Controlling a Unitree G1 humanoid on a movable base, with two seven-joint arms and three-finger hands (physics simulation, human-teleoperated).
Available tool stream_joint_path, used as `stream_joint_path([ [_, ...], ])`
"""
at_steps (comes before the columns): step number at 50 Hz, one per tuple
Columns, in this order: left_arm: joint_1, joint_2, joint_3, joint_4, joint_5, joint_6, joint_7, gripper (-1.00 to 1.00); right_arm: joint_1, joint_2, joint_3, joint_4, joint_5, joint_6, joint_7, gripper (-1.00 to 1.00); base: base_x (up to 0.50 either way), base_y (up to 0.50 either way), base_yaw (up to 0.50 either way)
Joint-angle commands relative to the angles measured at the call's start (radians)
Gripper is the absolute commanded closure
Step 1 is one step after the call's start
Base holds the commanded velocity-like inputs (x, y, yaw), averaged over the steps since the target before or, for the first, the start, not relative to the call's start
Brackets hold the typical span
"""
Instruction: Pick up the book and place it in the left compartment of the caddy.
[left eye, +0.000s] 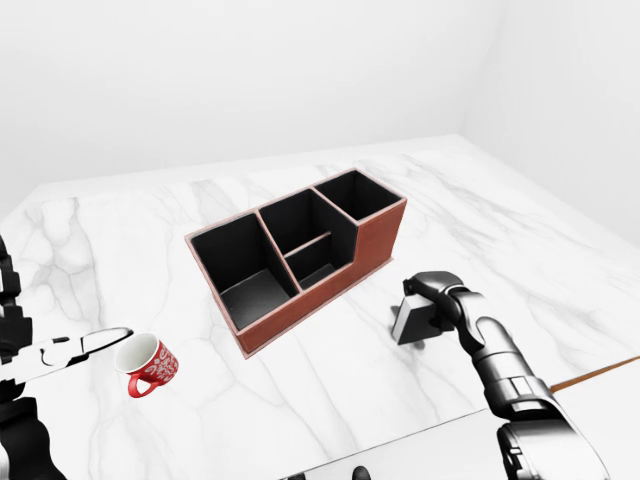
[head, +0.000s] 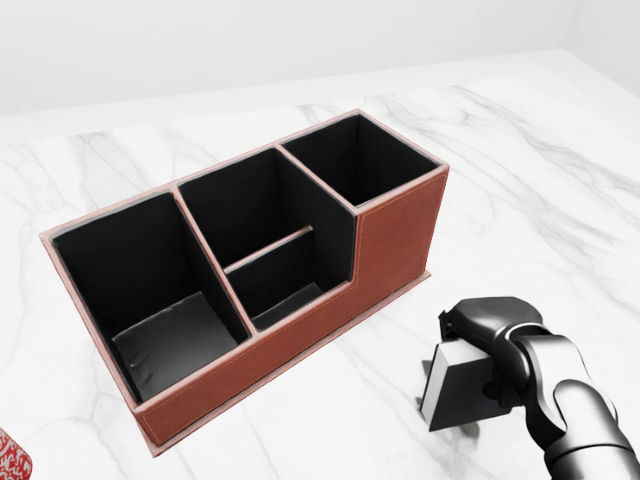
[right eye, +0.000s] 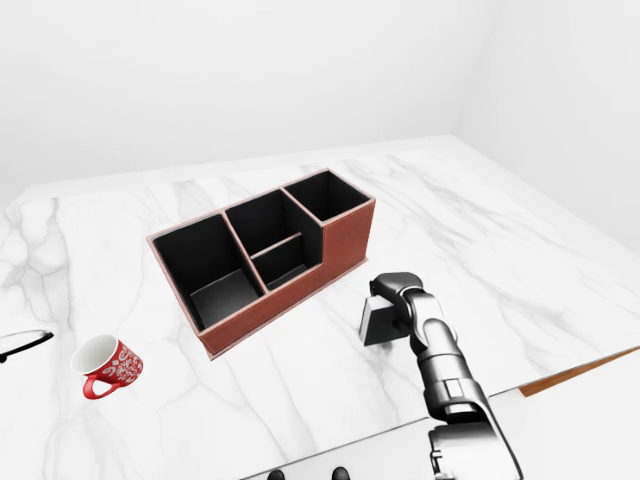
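White marble table (head: 520, 170): the book (head: 458, 392) is clamped in the closed right robot hand (head: 492, 345), and slippage is judged possible during transfer to the caddy (head: 300, 340).

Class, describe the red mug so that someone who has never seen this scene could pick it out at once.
Start at the marble table and find the brown caddy with black compartments near its middle. In the left-eye view, look left of and below the caddy: the mug lies there, apart from it. It is the only red thing with a white pattern and a handle.
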Motion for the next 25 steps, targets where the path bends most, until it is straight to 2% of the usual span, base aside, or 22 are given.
stream_joint_path([
  [1,0.008,-0.006,0.009,-0.006,-0.006,0.000,-0.006,-1.00,0.029,-0.008,-0.031,-0.155,0.009,0.000,0.103,1.00,0.00,0.00,0.00],
  [7,0.012,-0.009,0.014,-0.013,-0.011,0.000,-0.011,-1.00,0.072,0.007,-0.062,-0.357,0.069,0.000,0.282,1.00,0.00,0.00,0.00],
  [14,0.017,-0.013,0.022,-0.019,-0.018,0.000,-0.016,-1.00,0.081,0.025,-0.082,-0.544,0.112,0.000,0.282,1.00,0.00,0.00,0.00],
  [25,0.024,-0.017,0.032,-0.012,-0.030,0.000,-0.023,-1.00,0.029,0.055,-0.076,-0.736,0.161,0.000,0.282,1.00,0.00,0.00,0.00],
])
